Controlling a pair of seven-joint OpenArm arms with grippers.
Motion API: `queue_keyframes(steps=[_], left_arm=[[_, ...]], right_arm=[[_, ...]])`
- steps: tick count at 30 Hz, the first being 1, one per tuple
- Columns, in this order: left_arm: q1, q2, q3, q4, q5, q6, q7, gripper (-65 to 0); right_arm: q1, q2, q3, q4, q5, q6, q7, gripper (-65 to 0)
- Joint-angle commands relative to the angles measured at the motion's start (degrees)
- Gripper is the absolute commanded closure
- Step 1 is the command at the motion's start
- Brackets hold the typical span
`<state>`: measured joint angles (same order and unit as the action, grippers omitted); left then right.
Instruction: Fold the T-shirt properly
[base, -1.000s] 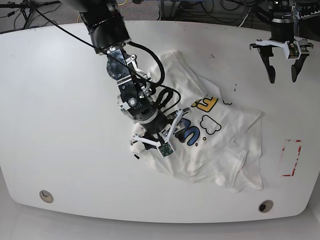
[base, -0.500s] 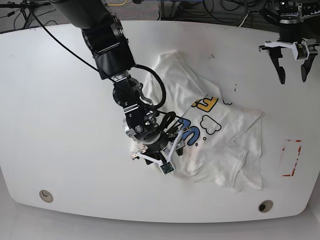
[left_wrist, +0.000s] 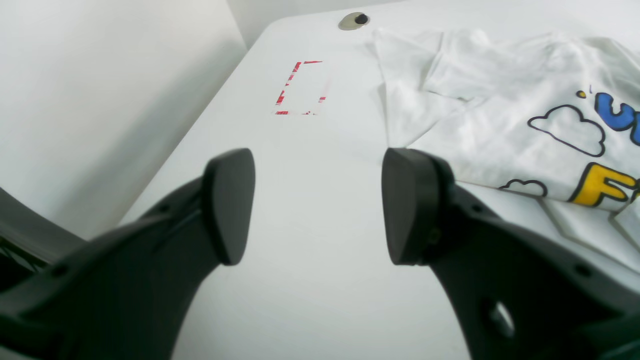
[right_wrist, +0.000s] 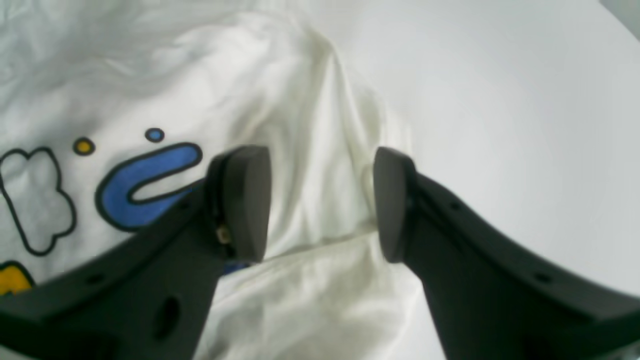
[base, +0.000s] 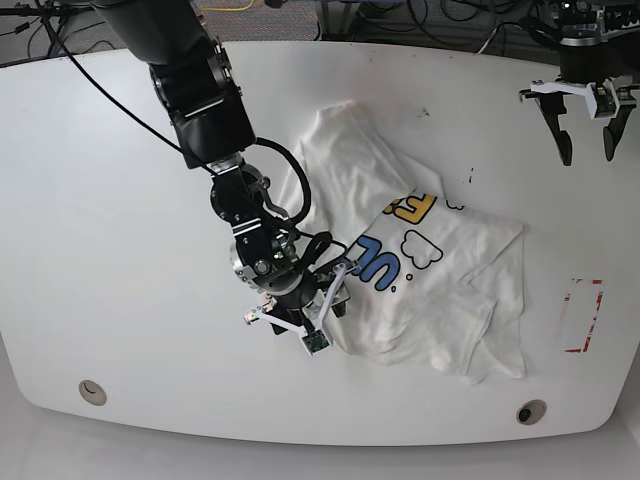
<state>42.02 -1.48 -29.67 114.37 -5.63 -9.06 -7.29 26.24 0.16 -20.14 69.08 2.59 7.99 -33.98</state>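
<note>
Loosely crumpled T-shirt (base: 430, 270); print showing

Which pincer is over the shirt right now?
The right pincer, jaws open over the white printed cloth T-shirt; the left pincer hangs over the bare white table.

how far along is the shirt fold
Done: nothing neat; the T-shirt lies crumpled, part doubled over its print. In hand: right gripper, jaws open, sits over a rumpled edge, gripping nothing. Left gripper is open, off to the side. Left: flattening and every fold.
</note>
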Motion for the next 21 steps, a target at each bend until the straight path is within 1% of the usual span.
queue_keyframes(steps=[1, 8, 10, 14, 18, 20, 21], left_arm=[[0.3, -0.3, 0.4, 0.8, -0.3, 0.0, -1.9, -37.1], [0.5, -0.3, 0.4, 0.8, -0.3, -0.1, -2.0, -37.1], [0.3, -0.4, 0.4, 0.6, -0.1, -0.2, -1.9, -37.0], [0.3, -0.4, 0.2, 0.6, -0.2, -0.1, -1.9, -36.9], [0.2, -0.4, 0.2, 0.3, -0.2, -0.1, -1.8, -36.9], [-0.1, -0.4, 0.3, 0.5, -0.3, -0.1, -1.5, -36.7], [-0.2, -0.4, 0.3, 0.5, -0.2, -0.2, -1.5, -36.7]], right_arm=[[2.6, -0.5, -0.2, -0.2, 0.2, -0.2, 3.6, -31.3], [3.3, -0.9, -0.5, -2.5, 0.2, -0.1, 6.4, -31.2], [3.1, -1.3, -0.9, -4.6, 0.4, 0.1, 7.8, -31.4], [3.8, -1.6, -1.0, -7.5, 0.5, 0.0, 9.0, -31.9], [4.2, -1.7, -1.1, -9.9, 0.5, 0.0, 9.9, -33.6], [4.7, -1.6, -0.7, -12.1, 0.5, 0.4, 10.7, -36.9], [4.8, -1.5, -0.7, -12.7, 0.5, 0.4, 11.1, -37.4]])
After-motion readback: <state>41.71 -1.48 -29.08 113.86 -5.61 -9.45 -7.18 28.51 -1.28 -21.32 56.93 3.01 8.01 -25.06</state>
